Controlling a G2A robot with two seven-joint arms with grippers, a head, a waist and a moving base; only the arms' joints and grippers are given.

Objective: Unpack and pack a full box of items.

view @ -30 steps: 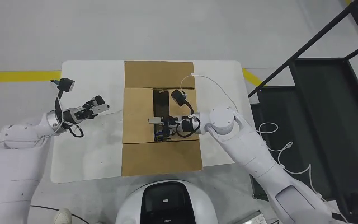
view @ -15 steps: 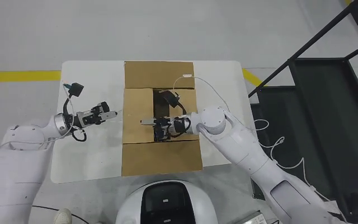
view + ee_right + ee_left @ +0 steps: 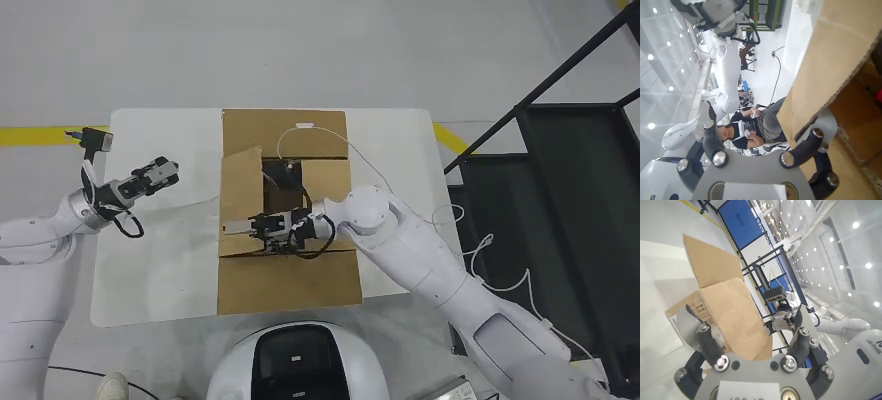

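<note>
Right wrist view: wide-open gripper astride flap

We see bright, even overhead light on the white table, and shadows there are soft and faint. The inside of the box is dark. Round ceiling lights glare as white spots in both wrist views, with streaky flare in the right one. Straight lines bend near wrist view edges.
</note>
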